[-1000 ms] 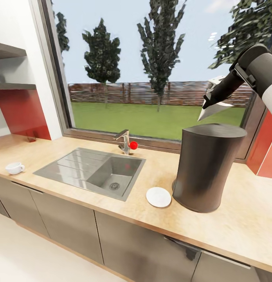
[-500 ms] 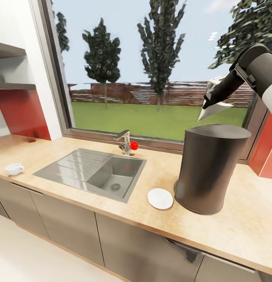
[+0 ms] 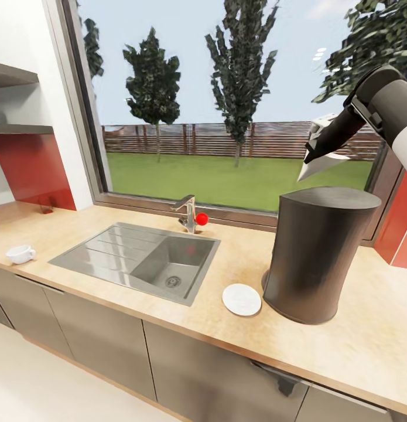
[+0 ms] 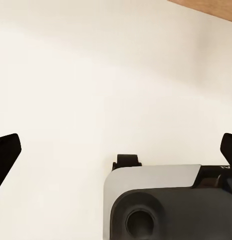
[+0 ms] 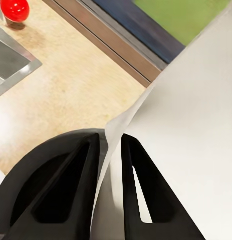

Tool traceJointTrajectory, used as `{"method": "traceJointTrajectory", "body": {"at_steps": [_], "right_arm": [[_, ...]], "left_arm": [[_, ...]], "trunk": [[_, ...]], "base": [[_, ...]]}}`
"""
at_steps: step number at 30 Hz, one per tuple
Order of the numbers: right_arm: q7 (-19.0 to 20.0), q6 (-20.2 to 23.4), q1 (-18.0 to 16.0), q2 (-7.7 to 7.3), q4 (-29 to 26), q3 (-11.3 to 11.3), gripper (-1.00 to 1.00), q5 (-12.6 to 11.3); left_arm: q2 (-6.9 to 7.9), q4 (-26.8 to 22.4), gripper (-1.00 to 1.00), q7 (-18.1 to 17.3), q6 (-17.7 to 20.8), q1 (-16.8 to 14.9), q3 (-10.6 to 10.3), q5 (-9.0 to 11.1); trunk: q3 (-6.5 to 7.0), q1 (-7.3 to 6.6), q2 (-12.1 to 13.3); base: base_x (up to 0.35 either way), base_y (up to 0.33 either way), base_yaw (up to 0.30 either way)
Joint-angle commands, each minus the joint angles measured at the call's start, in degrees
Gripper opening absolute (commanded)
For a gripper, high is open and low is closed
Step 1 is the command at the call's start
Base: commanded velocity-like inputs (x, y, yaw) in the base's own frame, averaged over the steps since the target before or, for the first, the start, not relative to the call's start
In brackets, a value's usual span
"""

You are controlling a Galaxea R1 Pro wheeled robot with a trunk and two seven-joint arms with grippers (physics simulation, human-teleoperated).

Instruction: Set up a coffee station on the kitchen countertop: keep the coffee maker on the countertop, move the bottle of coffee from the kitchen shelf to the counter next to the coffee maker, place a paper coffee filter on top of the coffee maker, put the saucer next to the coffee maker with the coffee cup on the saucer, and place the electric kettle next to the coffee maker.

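Observation:
The tall dark grey coffee maker point(image 3: 317, 258) stands on the tan countertop point(image 3: 238, 258). My right gripper point(image 3: 316, 153) hovers just above its top rim, shut on the white paper coffee filter point(image 3: 311, 169). In the right wrist view the black fingers point(image 5: 133, 165) pinch the filter point(image 5: 196, 115) between them. The white saucer point(image 3: 242, 299) lies beside the machine's left foot. Far to the left on the counter sits the white coffee cup point(image 3: 20, 254). My left gripper point(image 4: 116, 150) is open over pale floor. The bottle of coffee and the electric kettle are out of view.
A grey inset sink point(image 3: 139, 258) with a faucet point(image 3: 185, 212) and a red knob point(image 3: 201, 218) lies between the cup and the saucer. Wall shelves point(image 3: 19, 129) hang at the far left above a red panel. A large window runs behind the counter.
The whole picture has shifted slightly, so the coffee maker and saucer sit a little further right in the view. The right gripper keeps its hold on the filter.

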Motion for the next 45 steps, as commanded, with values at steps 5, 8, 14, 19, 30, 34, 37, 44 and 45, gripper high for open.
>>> {"method": "traceJointTrajectory", "body": {"at_steps": [5, 8, 14, 19, 30, 34, 37, 44, 45], "right_arm": [[0.5, 0.3, 0.0, -0.06, -0.1, 0.0, -1.00, 0.6], [0.5, 0.3, 0.0, -0.05, 0.0, 0.0, -1.00, 0.6], [0.5, 0.3, 0.0, -0.03, 0.2, 0.1, -1.00, 0.7], [0.5, 0.3, 0.0, 0.01, 1.6, 0.2, -1.00, 0.7], [0.6, 0.3, 0.0, -0.04, 2.0, 6.4, -1.00, 0.7], [0.6, 0.3, 0.0, 0.00, 2.0, 6.9, -1.00, 0.6], [0.6, 0.3, 0.0, 0.01, 2.0, 7.0, -1.00, 0.6], [0.6, 0.3, 0.0, 0.01, 2.0, 7.1, -1.00, 0.6], [0.6, 0.3, 0.0, 0.02, 2.0, 7.1, -1.00, 0.6]], "left_arm": [[0.00, -0.1, 1.00, -0.1, -0.1, 0.0, 0.0, 0.1], [0.00, -0.1, 1.00, -0.1, -0.1, 0.0, 0.0, 0.1], [0.00, -0.1, 1.00, -0.1, -0.1, 0.0, 0.0, 0.1], [0.00, -0.1, 1.00, -0.1, -0.1, 0.0, 0.0, 0.1], [0.00, -0.1, 1.00, -0.1, -0.1, 0.0, 0.0, 0.1], [0.00, -0.1, 1.00, -0.1, -0.1, 0.0, 0.0, 0.1], [0.00, -0.1, 1.00, -0.1, -0.1, 0.0, 0.0, 0.1], [0.00, -0.1, 1.00, -0.1, -0.1, 0.0, 0.0, 0.1], [0.00, -0.1, 1.00, -0.1, -0.1, 0.0, 0.0, 0.1]], "trunk": [[-0.06, 0.00, 0.0], [-0.06, 0.00, 0.0], [-0.06, 0.00, 0.0], [-0.06, 0.00, 0.0], [-0.06, 0.00, 0.0], [-0.06, 0.00, 0.0], [-0.06, 0.00, 0.0], [-0.06, 0.00, 0.0], [-0.06, 0.00, 0.0]], "base": [[0.000, 0.000, 0.000], [0.000, 0.000, 0.000], [0.000, 0.000, 0.000], [0.000, 0.000, 0.000], [0.000, 0.000, 0.000], [0.000, 0.000, 0.000], [0.000, 0.000, 0.000], [0.000, 0.000, 0.000], [0.000, 0.000, 0.000]]}}
